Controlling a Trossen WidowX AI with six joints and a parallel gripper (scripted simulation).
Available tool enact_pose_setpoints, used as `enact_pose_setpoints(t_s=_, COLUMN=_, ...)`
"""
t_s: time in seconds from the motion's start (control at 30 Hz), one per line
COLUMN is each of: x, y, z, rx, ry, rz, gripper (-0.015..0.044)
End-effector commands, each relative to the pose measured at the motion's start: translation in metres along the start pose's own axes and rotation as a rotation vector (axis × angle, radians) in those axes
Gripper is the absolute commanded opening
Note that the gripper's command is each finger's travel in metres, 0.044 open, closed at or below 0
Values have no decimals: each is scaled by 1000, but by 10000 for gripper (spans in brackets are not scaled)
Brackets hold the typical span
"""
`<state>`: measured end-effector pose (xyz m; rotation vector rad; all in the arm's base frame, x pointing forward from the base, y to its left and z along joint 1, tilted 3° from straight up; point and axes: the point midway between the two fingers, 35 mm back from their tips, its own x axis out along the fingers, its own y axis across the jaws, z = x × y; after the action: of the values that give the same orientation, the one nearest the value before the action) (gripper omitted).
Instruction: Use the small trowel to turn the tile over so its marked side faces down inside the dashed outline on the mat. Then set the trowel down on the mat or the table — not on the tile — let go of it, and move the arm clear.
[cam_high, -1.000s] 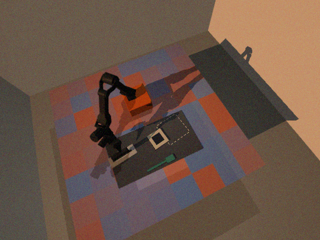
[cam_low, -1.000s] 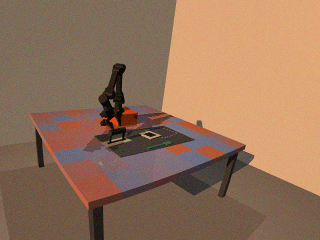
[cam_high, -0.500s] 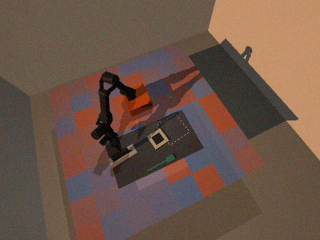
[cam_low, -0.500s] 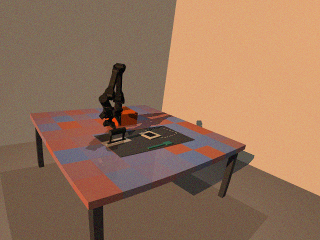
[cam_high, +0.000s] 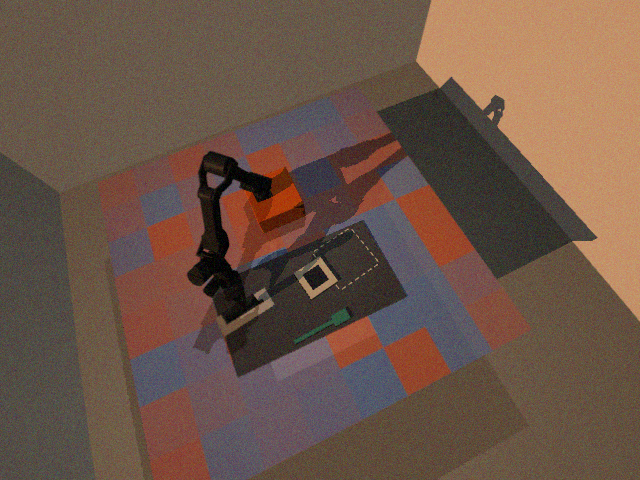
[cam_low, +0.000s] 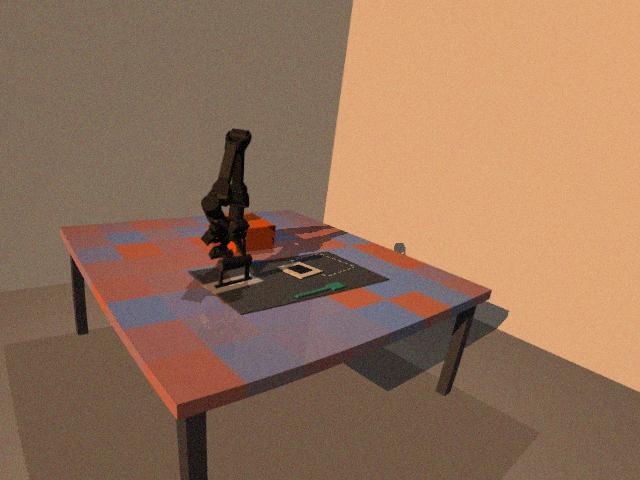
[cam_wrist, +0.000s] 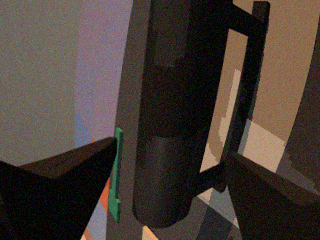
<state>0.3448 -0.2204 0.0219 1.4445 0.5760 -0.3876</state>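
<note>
While above mat (cam_high: 284, 315) (cam_low: 271, 294) (cam_wrist: 129, 95), jaws (cam_high: 227, 289) (cam_low: 227, 255) mostly open, w/ nothing btwn, & tile (cam_high: 305, 286) (cam_low: 292, 273) (cam_wrist: 149, 234) flat.

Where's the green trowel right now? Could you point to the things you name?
In the top view, the green trowel (cam_high: 321, 327) (cam_low: 323, 289) (cam_wrist: 118, 170) lies along the dark mat's (cam_high: 258, 351) (cam_low: 253, 304) lower edge, below the framed tile (cam_high: 305, 290) (cam_low: 293, 272), blade pointing right.

Cream tile (cam_high: 306, 285) (cam_low: 293, 272) (cam_wrist: 149, 234) (dark-centred) flat on mat (cam_high: 273, 330) (cam_low: 258, 300) (cam_wrist: 129, 95)
</note>
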Motion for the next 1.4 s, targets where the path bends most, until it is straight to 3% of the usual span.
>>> enact_pose_setpoints(t_s=0.0, x=6, y=1, z=2, rx=-1, ry=-7, rz=0, gripper=300)
enact_pose_setpoints(t_s=0.6, x=33, y=2, z=1, rx=0, ry=-7, rz=4, gripper=300)
enact_pose_setpoints(t_s=0.8, x=33, y=2, z=1, rx=0, ry=-7, rz=4, gripper=142)
enact_pose_setpoints(t_s=1.37, x=33, y=2, z=1, rx=0, ry=-7, rz=4, gripper=29)
